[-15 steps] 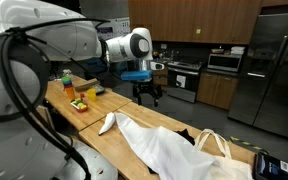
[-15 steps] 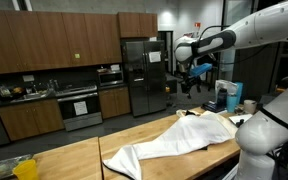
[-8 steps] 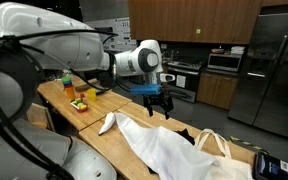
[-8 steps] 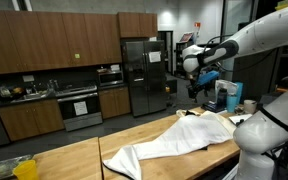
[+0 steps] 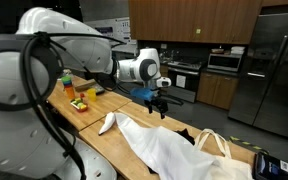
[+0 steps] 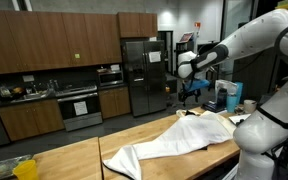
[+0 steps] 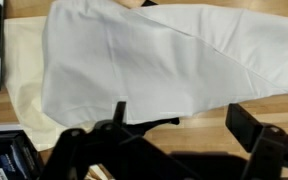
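Arm: the white Panda arm (image 5: 94, 45) reaches out over the desk (image 6: 59, 160) – visible in both exterior views.
Fingers: the fingers (image 7: 256, 138) are spread as wide as they go and hold nothing; in the wrist view the two dark fingers stand at the bottom edge with only cloth and wood between them.
Height: in an exterior view the fingers (image 5: 156, 101) hang in the air, clear of the desk and touching nothing.
Nearest thing: a white cloth (image 5: 169, 148) lies flat along the wooden desk, directly under the wrist camera, where it fills most of the frame (image 7: 144, 65).
Cloth shape: long and tapered; one narrow end points toward the coloured cups, the wide end lies toward the tote bag.
Tote bag: a cream tote bag (image 5: 216, 148) lies at the wide end of the cloth, touching it and partly beneath it; the wrist view shows it along the left side (image 7: 24, 85).
Dark item: a black piece (image 5: 187, 135) shows at the cloth's edge beside the tote bag – what it is cannot be told.
Far end of desk: a stack of coloured cups (image 5: 66, 78) and small yellow and orange items (image 5: 79, 103) stand well apart from the cloth.
Background: dark wood cabinets, a microwave (image 5: 224, 62) and a steel refrigerator (image 5: 274, 70).
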Available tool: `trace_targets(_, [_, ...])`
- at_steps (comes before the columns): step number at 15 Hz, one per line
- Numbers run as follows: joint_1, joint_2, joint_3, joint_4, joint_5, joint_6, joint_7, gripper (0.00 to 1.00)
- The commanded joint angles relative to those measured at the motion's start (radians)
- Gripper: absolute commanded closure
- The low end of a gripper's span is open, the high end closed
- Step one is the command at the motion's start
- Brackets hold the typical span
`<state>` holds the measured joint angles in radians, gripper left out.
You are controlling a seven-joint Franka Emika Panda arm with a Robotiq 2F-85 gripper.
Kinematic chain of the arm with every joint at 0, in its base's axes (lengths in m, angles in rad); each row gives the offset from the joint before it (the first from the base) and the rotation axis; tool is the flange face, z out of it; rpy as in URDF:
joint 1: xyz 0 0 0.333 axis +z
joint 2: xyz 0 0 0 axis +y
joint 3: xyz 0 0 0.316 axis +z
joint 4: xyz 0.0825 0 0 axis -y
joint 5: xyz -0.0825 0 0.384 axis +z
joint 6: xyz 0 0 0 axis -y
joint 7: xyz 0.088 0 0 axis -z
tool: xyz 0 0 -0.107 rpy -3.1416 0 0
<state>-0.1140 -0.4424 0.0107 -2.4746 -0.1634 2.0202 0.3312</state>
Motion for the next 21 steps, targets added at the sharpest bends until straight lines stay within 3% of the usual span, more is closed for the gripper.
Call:
trace_targets(1, [0.014,0.155,0.064,0.085,0.045,0.046,0.16,0.0])
trace_targets(9, [0.059,0.282,0.132,0.137,-0.026,0.024,0.598,0.0])
trace_targets(13, [0.104,0.275,0.134,0.125,0.03,0.02,0.771,0.03])
trace_targets(15, [0.119,0.272,0.121,0.112,0.083,0.069,0.793,0.07])
trace_targets(21, [0.128,0.289,0.103,0.095,0.2,0.117,0.744,0.0])
